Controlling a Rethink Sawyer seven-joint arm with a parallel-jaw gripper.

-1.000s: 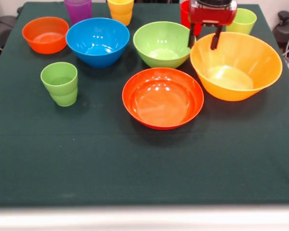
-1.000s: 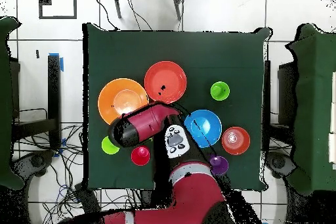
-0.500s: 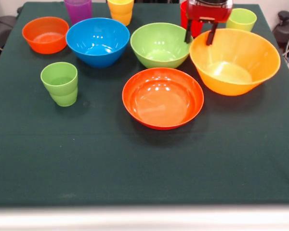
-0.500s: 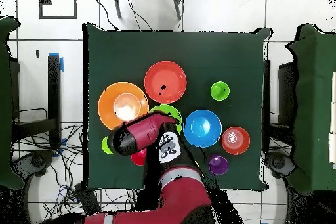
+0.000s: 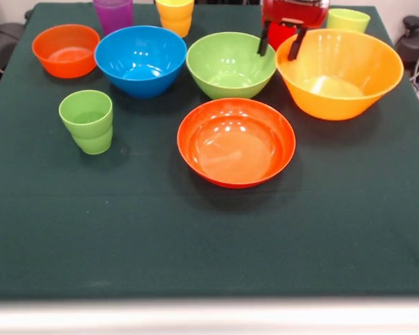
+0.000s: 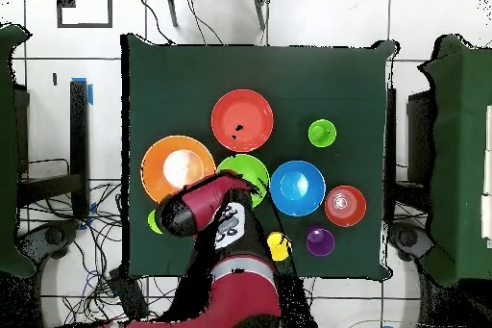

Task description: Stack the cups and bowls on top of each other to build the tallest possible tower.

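My gripper [image 5: 278, 40] is open at the table's far side. Its fingers stand apart, one just inside the near-left rim of the large orange-yellow bowl [image 5: 339, 70], the other just inside the right rim of the green bowl [image 5: 230, 64]. The red cup [image 5: 282, 32] shows behind the fingers. The wide red-orange bowl [image 5: 236, 142] sits in the middle. The blue bowl [image 5: 141, 59] and small orange bowl [image 5: 66, 50] stand at the left. Light green cups stand at the left [image 5: 87, 121] and far right [image 5: 348, 19]. The purple cup [image 5: 113, 12] and yellow cup [image 5: 174, 14] are at the far edge. Nothing is stacked.
In the overhead view the red arm [image 6: 207, 204] covers the gripper, the red cup and part of the green bowl [image 6: 245, 165]. The dark green cloth [image 5: 195, 251] runs on to the near table edge.
My gripper has drawn back toward the robot's side of the table. The large orange-yellow bowl has slid the same way with it, and the green bowl has shifted slightly left.
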